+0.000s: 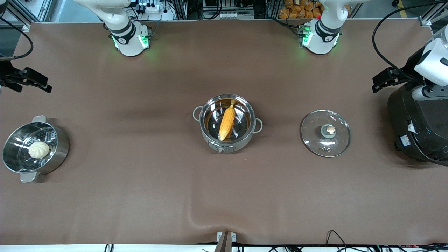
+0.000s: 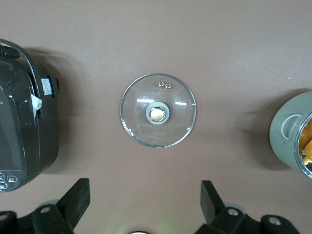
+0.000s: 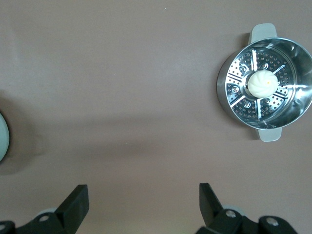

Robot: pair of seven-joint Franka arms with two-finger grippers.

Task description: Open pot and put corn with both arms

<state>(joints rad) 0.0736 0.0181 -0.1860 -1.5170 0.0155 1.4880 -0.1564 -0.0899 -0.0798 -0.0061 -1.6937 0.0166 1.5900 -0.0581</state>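
The steel pot stands open at the table's middle, and the yellow corn lies inside it, pale stub toward the robots' bases. Its glass lid lies flat on the table beside the pot, toward the left arm's end, pale knob up. My left gripper hangs open and empty in the air beside the black cooker. In the left wrist view the lid and the pot's edge show past my open left gripper. My right gripper hangs open and empty over the right arm's end.
A big black cooker stands at the left arm's end of the table. A steel steamer pot with a white bun stands at the right arm's end. Brown cloth covers the table.
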